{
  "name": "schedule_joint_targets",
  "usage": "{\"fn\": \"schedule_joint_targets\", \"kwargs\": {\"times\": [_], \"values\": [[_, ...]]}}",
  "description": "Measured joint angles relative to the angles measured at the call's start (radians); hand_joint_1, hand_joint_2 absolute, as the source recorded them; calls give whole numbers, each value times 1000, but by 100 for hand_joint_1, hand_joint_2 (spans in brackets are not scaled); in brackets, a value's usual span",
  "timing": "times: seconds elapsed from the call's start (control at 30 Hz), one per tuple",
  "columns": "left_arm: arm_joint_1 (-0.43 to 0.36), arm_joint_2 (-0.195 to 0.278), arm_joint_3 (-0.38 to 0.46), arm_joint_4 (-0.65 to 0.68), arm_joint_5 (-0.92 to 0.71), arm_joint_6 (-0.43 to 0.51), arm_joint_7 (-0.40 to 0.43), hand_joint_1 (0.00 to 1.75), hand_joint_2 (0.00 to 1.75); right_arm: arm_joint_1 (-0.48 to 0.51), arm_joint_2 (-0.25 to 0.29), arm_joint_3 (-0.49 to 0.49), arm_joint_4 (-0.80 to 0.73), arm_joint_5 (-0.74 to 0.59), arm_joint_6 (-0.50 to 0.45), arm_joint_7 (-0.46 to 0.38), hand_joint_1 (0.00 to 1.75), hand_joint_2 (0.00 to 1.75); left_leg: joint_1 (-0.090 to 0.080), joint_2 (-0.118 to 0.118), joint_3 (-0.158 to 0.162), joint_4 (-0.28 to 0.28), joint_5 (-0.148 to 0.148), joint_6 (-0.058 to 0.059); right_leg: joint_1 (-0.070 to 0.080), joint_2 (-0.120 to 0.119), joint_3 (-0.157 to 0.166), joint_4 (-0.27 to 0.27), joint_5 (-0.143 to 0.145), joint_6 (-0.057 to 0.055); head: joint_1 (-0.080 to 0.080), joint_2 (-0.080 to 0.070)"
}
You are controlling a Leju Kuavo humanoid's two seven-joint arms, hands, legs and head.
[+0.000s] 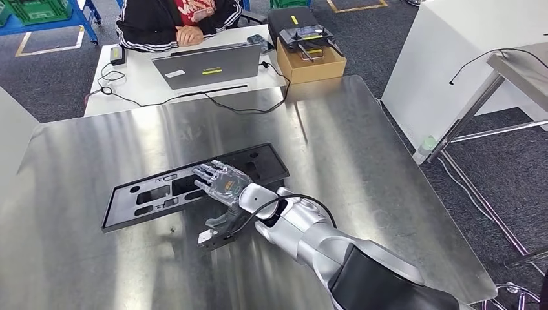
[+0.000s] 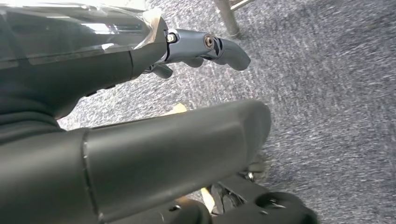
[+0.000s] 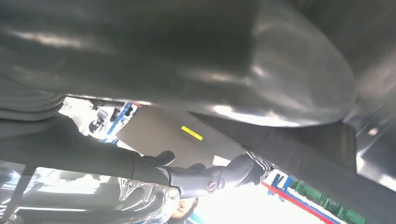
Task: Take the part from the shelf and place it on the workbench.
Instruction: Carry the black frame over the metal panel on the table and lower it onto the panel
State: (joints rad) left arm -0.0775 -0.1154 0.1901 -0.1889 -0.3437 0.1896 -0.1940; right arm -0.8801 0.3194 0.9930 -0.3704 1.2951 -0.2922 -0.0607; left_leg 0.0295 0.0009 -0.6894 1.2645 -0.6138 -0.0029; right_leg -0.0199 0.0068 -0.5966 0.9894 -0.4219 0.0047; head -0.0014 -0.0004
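Observation:
A flat black part with several cut-outs lies on the steel workbench, slightly left of centre. My right hand reaches over the part's near edge, its fingers straight and spread above the part's middle. I can see the thumb in the head view. In the right wrist view the fingers stretch out with an open gap between them and the thick thumb. My left hand hangs over grey carpet with nothing in it.
Beyond the workbench stands a white desk with a laptop, a cardboard box and cables. A person in a dark striped sleeve sits there. A white cabinet and a metal-framed table stand at the right.

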Motion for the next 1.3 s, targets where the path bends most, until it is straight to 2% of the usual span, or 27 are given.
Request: {"fn": "schedule_joint_targets", "kwargs": {"times": [0.03,0.07,0.17,0.23,0.3,0.33,0.4,0.47,0.5,0.53,0.57,0.63,0.7,0.73,0.8,0.83,0.87,0.93,0.97,1.0,1.03,1.07,1.1,1.13,1.17,1.23,1.3], "values": [[0,0,0,0,0,0,0,0,0,0,0,0,0,0,0,0,0,0,0,0,1,19,1,-1,2,0,-7,1,5,-2,0,0],[0,1,0,0,0,0,0,0,0,1,0,0,0,0,0,0,0,0,0,0,21,2,20,0,3,0,-12,3,9,-1,0,0],[-3,2,0,0,0,0,0,0,0,0,0,0,0,0,0,0,0,0,0,-2,139,-176,85,5,6,1,-27,14,18,8,0,0],[-5,2,0,0,0,0,0,0,0,-2,0,0,0,0,0,0,0,0,-6,-7,171,-237,87,12,10,1,-35,18,28,22,1,0],[-6,1,0,0,0,0,1,0,0,-2,0,0,0,0,0,0,0,0,-10,-7,164,-241,97,25,13,0,-40,17,39,41,2,0],[-6,0,0,0,0,0,1,0,0,-3,-1,0,0,1,0,0,0,0,-10,-5,158,-243,106,34,13,0,-47,23,33,45,2,0],[-7,-1,0,-1,0,0,1,0,0,-3,-2,0,0,4,0,1,0,0,-10,0,139,-248,129,53,12,-1,-77,85,-21,39,4,0],[-8,1,0,-1,0,0,1,0,0,-3,-3,0,0,7,0,1,0,0,-13,4,112,-247,150,61,10,-1,-119,218,-105,27,6,0],[-8,1,0,-1,0,0,1,0,0,-2,-4,0,0,7,0,1,0,0,-15,5,98,-247,160,62,9,-1,-133,280,-131,29,6,0],[-8,1,0,-1,-1,0,1,0,0,-2,-5,0,0,7,0,1,0,0,-16,7,84,-247,171,62,10,-1,-133,317,-139,34,6,0],[-8,0,0,-1,-1,0,1,0,0,-2,-6,0,0,7,0,1,0,0,-17,8,71,-247,181,61,10,-1,-115,318,-129,42,6,0],[-8,0,0,-1,-1,0,1,0,0,-3,-6,0,0,8,0,1,0,0,-20,8,48,-246,202,58,12,-1,-27,217,-92,51,6,0],[-9,-2,0,-1,-1,0,1,0,0,-5,-3,0,0,9,0,3,0,0,-22,8,34,-247,221,49,20,-1,80,66,-90,37,6,0],[-10,-3,0,-1,-1,-1,1,0,0,-6,-2,0,0,10,0,5,0,0,-21,9,31,-249,231,43,24,-2,109,16,-96,29,6,0],[-10,-5,0,-1,-2,0,1,0,0,-8,-1,0,-1,15,0,9,0,0,-18,9,29,-259,251,29,29,-2,116,-17,-93,14,8,0],[-10,-6,0,-1,-2,0,2,0,0,-8,-1,0,-1,17,0,9,0,0,-16,8,26,-261,253,22,24,-3,111,-22,-82,7,9,0],[-10,-6,0,-1,-3,1,3,0,0,-9,0,0,-1,18,0,10,0,0,-14,6,19,-254,235,17,20,-4,106,-27,-69,-4,8,0],[-10,-6,-1,-1,-3,2,5,0,0,-9,3,0,-1,20,0,11,0,0,-10,2,-2,-188,146,7,10,-6,87,-33,-39,-19,6,0],[-10,-6,-1,-1,-3,2,5,0,0,-8,5,0,-1,20,0,11,0,0,-9,1,-15,-130,92,2,11,-6,71,-32,-26,-23,5,0],[-10,-6,-1,-1,-4,2,6,0,0,-7,5,0,-1,21,0,12,0,0,-7,0,-26,-68,55,-3,11,-7,56,-31,-14,-23,4,0],[-10,-5,-1,-1,-6,2,6,0,0,-6,5,0,0,21,0,14,0,0,-6,0,-30,-16,41,-8,11,-7,39,-29,-2,-22,4,0],[-10,-4,-1,-1,-9,2,6,0,0,-4,5,0,0,23,0,19,0,0,-3,1,-23,10,54,-13,10,-7,21,-25,9,-19,4,0],[-11,-3,-1,-1,-12,1,6,0,0,-2,4,0,0,24,-2,25,0,0,0,1,0,6,82,-16,9,-8,2,-19,19,-14,4,0],[-12,-2,-2,-2,-16,0,6,0,0,0,2,0,0,26,-4,32,0,0,3,1,39,-30,111,-18,8,-7,-17,-11,28,-9,4,0],[-14,-1,-3,-3,-19,-2,6,0,0,2,1,-1,-1,28,-8,37,0,0,5,0,88,-89,119,-19,7,-7,-34,-1,34,-2,4,0],[-19,0,-7,-4,-23,-6,6,0,0,4,-4,-5,-2,26,-19,42,0,0,2,-5,167,-204,94,-13,10,-8,-57,17,46,12,5,0],[-22,0,-11,-5,-25,-7,6,0,0,8,-7,-16,-4,18,-38,38,0,0,-7,-8,183,-244,79,5,13,-9,-65,20,64,28,7,0]]}}
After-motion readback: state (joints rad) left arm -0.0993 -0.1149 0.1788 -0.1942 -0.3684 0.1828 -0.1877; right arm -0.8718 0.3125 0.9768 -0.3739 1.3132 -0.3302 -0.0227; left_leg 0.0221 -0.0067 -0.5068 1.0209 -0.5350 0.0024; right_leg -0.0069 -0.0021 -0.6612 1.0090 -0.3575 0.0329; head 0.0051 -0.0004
